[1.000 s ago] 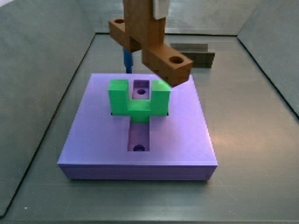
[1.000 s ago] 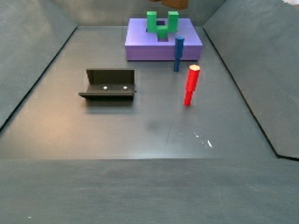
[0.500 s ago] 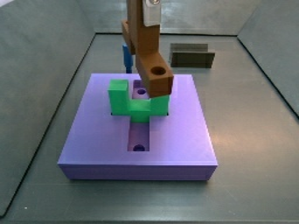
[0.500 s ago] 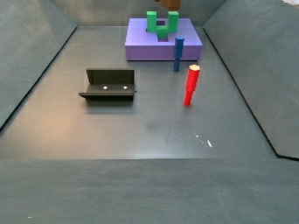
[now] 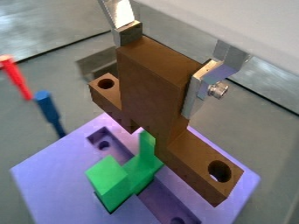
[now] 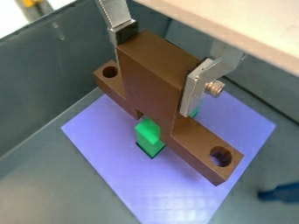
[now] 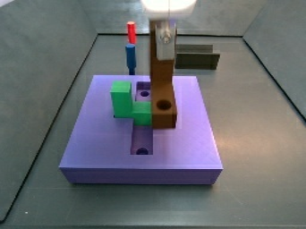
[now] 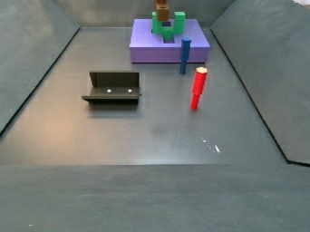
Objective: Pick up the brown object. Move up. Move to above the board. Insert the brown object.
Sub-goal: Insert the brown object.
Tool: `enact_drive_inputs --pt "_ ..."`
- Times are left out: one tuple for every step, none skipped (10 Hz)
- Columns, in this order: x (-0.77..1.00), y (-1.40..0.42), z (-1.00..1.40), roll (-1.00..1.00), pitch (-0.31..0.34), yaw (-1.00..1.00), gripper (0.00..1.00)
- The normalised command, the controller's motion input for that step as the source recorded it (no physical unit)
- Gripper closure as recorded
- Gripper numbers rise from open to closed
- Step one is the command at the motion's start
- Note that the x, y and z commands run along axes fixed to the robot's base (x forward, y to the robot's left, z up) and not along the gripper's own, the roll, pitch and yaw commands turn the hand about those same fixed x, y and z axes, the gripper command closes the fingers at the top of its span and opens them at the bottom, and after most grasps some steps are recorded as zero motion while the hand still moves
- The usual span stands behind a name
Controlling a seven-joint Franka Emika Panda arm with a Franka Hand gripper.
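Note:
My gripper (image 7: 165,38) is shut on the brown object (image 7: 162,88), a long orange-brown bar with a round hole at its end. It hangs over the purple board (image 7: 191,148), lying along the central groove, right above the green U-shaped block (image 7: 124,100). I cannot tell whether the bar touches the board. In both wrist views the silver fingers (image 5: 205,80) (image 6: 197,86) clamp the bar's (image 5: 146,92) (image 6: 152,83) middle above the board (image 5: 52,175) (image 6: 111,140) and the green block (image 5: 121,178) (image 6: 149,134). In a side view the bar (image 8: 161,10) shows at the far board (image 8: 151,50).
A red peg and a blue peg (image 8: 198,88) (image 7: 131,45) stand on the floor beside the board. The dark fixture (image 8: 112,88) (image 7: 198,58) sits on the grey floor away from the board. Grey walls enclose the floor.
The gripper has turned the brown bar from lying across the board to lying along the groove, and has lowered it a little towards the green block.

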Motion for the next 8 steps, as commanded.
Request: enact_drive_inputs --pt "0.0 0.0 0.15 0.13 0.024 -0.86 1.0" --pt "-0.1 0.0 0.11 0.12 0.034 -0.74 1.0" --pt "-0.35 0.01 0.0 0.06 0.0 -0.52 1.0" --pt "-0.4 -0.01 -0.09 0.0 -0.044 -0.21 1.0" --pt "-0.38 -0.11 -0.18 -0.06 -0.147 0.0 1.0" --pt "-0.21 -0.04 -0.01 -0.17 -0.153 0.11 1.0" --pt "0.0 0.0 0.0 -0.23 -0.147 0.19 1.0" --pt "0.23 0.09 -0.27 -0.22 -0.021 0.27 1.0"
